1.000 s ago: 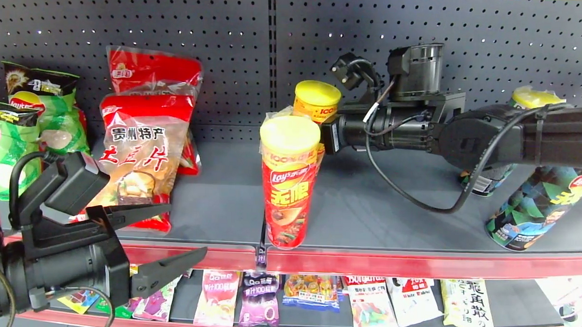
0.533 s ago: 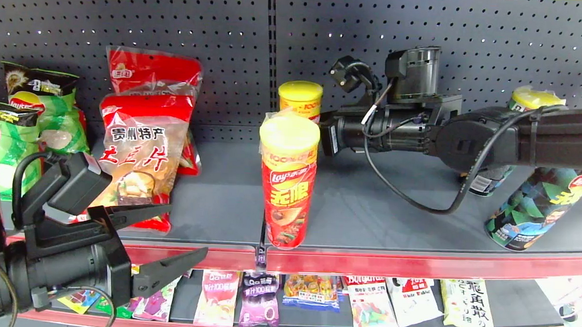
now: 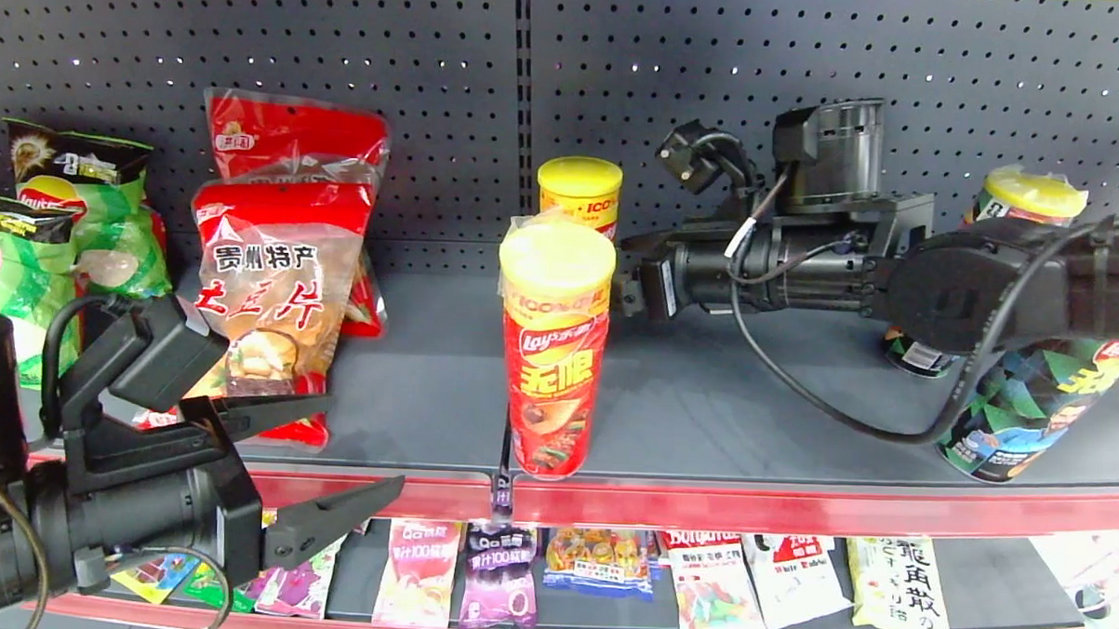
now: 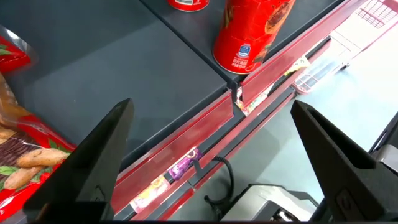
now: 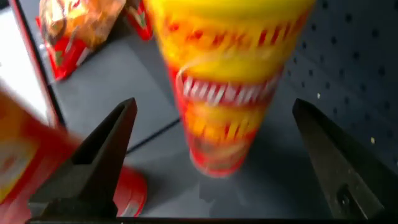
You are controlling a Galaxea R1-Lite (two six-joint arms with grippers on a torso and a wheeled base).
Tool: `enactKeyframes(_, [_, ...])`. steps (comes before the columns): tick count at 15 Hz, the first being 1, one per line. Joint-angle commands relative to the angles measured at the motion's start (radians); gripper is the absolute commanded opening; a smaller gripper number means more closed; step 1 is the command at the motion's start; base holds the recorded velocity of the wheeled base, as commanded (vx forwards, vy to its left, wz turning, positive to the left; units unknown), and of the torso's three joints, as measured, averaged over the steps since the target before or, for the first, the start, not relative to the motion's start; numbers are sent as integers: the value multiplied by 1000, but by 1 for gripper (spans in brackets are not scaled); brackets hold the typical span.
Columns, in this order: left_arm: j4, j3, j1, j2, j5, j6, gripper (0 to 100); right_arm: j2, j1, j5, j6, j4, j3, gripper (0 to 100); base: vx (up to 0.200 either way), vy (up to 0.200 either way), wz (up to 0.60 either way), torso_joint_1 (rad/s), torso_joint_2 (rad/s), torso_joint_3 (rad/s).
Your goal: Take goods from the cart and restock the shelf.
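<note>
Two red chip cans with yellow lids stand upright on the grey shelf (image 3: 705,403). The front can (image 3: 554,352) is at the shelf's lip, and the back can (image 3: 580,192) stands right behind it near the pegboard. My right gripper (image 3: 621,293) comes in from the right, just beside the back can. In the right wrist view it (image 5: 212,104) is open, with the back can (image 5: 230,81) ahead of its fingers and not clamped. My left gripper (image 3: 360,442) hangs open at the lower left, in front of the shelf's red edge (image 4: 186,134), with nothing in it (image 4: 211,106).
Red snack bags (image 3: 277,277) and green chip bags (image 3: 22,249) stand on the shelf's left. Dark patterned cans (image 3: 1022,405) and a yellow-lidded one (image 3: 1029,196) are on the right, under my right arm. Candy packets (image 3: 606,568) line the lower shelf. Bare shelf lies between the cans.
The back can moved left to a spot right behind the front can and now stands free. My right gripper has drawn back to the right. The left arm has barely shifted.
</note>
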Motion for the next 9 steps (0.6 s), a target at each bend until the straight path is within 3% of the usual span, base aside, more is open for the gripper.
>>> enactKeyframes(1, [-1, -13, 0, 36, 1, 1, 100, -105, -31, -19, 0, -2, 82, 100, 0, 0, 0, 0, 0, 0])
enactKeyframes(4, [-1, -40, -2, 87, -1, 9, 100, -204, -60, -60, 2, -1, 217, 100, 0, 0, 0, 0, 0, 0])
enactKeyframes(9, [-4, -74, -25, 182, -1, 16, 100, -528, -49, -63, 4, -2, 621, 100, 0, 0, 0, 0, 0, 0])
